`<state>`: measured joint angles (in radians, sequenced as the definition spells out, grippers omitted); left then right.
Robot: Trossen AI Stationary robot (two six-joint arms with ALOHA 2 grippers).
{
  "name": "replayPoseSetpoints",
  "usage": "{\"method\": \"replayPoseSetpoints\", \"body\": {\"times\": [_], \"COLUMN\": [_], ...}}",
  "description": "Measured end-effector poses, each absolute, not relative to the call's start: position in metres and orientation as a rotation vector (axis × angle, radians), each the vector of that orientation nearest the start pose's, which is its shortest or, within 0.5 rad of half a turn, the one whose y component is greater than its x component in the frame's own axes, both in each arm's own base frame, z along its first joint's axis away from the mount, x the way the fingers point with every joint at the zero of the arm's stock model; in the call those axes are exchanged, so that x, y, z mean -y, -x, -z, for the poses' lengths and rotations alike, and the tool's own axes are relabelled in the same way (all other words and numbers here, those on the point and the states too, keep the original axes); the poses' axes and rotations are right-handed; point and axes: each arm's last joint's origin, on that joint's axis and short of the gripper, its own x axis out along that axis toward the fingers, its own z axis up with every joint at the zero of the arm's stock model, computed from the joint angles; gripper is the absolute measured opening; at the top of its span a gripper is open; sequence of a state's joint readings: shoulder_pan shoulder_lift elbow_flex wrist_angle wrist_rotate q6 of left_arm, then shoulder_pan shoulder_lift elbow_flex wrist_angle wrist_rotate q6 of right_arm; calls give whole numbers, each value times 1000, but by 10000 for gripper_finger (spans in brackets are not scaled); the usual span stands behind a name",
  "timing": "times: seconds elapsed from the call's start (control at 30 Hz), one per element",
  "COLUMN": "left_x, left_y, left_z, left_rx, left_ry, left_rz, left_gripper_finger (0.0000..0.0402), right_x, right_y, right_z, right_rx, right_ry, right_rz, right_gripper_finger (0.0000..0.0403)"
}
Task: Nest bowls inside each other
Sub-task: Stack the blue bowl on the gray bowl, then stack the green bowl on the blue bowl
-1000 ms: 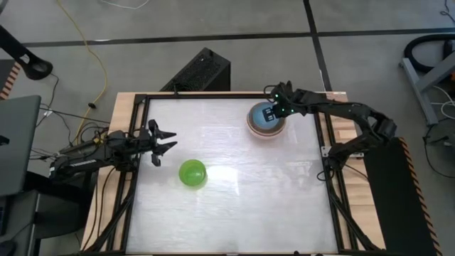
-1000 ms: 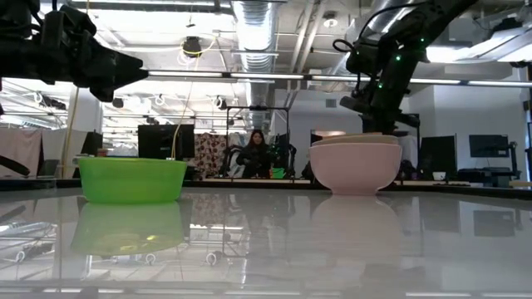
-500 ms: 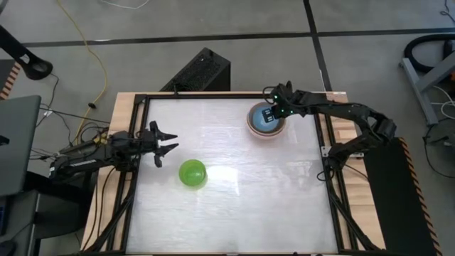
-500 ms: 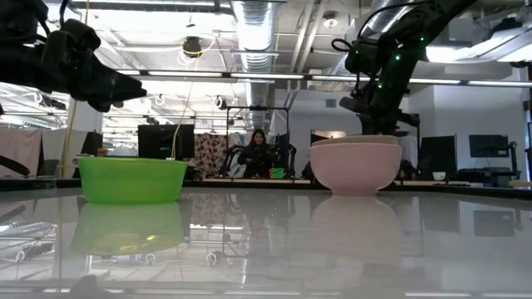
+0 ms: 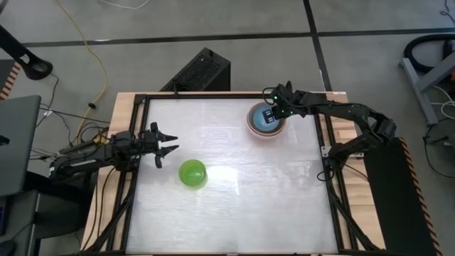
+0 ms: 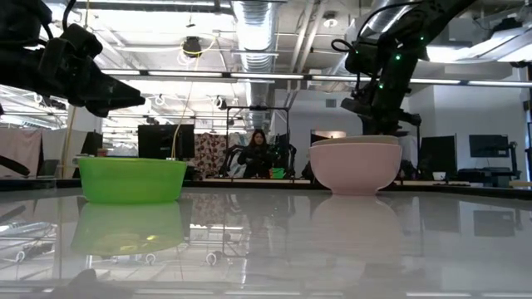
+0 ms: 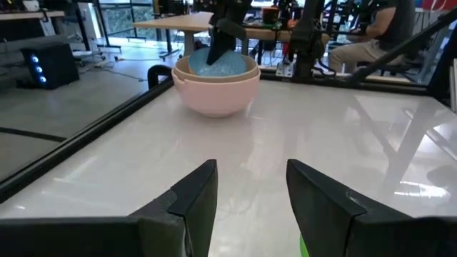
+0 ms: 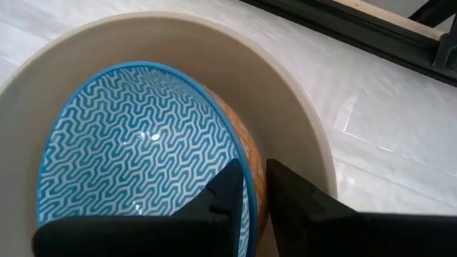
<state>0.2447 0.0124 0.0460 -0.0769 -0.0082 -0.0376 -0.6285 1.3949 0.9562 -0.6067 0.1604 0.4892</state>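
At the far right of the table stands a stack of bowls: a salmon-pink bowl [image 5: 250, 128] holds a cream bowl [image 8: 300, 121], and in that sits a blue zigzag-patterned bowl [image 8: 136, 157] with an orange outside. My right gripper [image 8: 257, 187] reaches down into the stack, open by a narrow gap. One finger stands inside the blue bowl's rim [image 8: 246, 187] and one outside, clear of it. A bright green bowl [image 5: 192, 173] rests alone on its base at the left of the table. My left gripper [image 5: 175, 142] hovers open and level, just left of and beyond the green bowl.
Black frame rails [image 5: 135, 178] run round the white tabletop. A black box [image 5: 199, 71] lies on the floor past the far edge. A person [image 6: 256, 151] sits far off in the room. Bare tabletop [image 5: 263, 206] spreads over the middle and near side.
My left gripper has tipped its fingers downward and sunk a little, still open above the table beside the green bowl. The blue bowl has settled into the stack as my right gripper let it go; the pink bowl and the green bowl have not moved.
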Motion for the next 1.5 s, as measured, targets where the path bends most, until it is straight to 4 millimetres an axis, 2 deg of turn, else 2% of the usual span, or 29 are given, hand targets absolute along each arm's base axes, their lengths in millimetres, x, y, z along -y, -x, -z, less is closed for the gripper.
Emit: {"method": "replayPoseSetpoints", "body": {"times": [0.23, 0.33, 0.67, 0.83, 1.07, 1.27, 1.4, 1.5], "left_x": [-23, -23, -23, -23, -23, -23, -23, -23], "left_y": [-93, -93, -93, -93, -93, -93, -93, -93], "left_z": [-171, -171, -171, -171, -170, -170, -170, -170], "left_rx": [-40, -40, -41, -41, -41, -41, -41, -41], "left_ry": [43, 43, 43, 43, 43, 43, 43, 43], "left_rz": [-254, -254, -254, -254, -254, -254, -254, -254], "left_gripper_finger": [158, 158, 158, 158, 158, 158, 158, 158], "right_x": [162, 162, 162, 161, 155, 127, 94, 67], "right_y": [-215, -215, -216, -220, -235, -262, -284, -305], "right_z": [-230, -230, -232, -246, -286, -317, -324, -320], "right_rx": [-862, -869, -888, -895, -831, -710, -623, -592], "right_ry": [-660, -647, -610, -574, -516, -441, -396, -362], "right_rz": [958, 949, 919, 895, 839, 705, 570, 464], "right_gripper_finger": [83, 96, 203, 212, 204, 203, 203, 203]}}
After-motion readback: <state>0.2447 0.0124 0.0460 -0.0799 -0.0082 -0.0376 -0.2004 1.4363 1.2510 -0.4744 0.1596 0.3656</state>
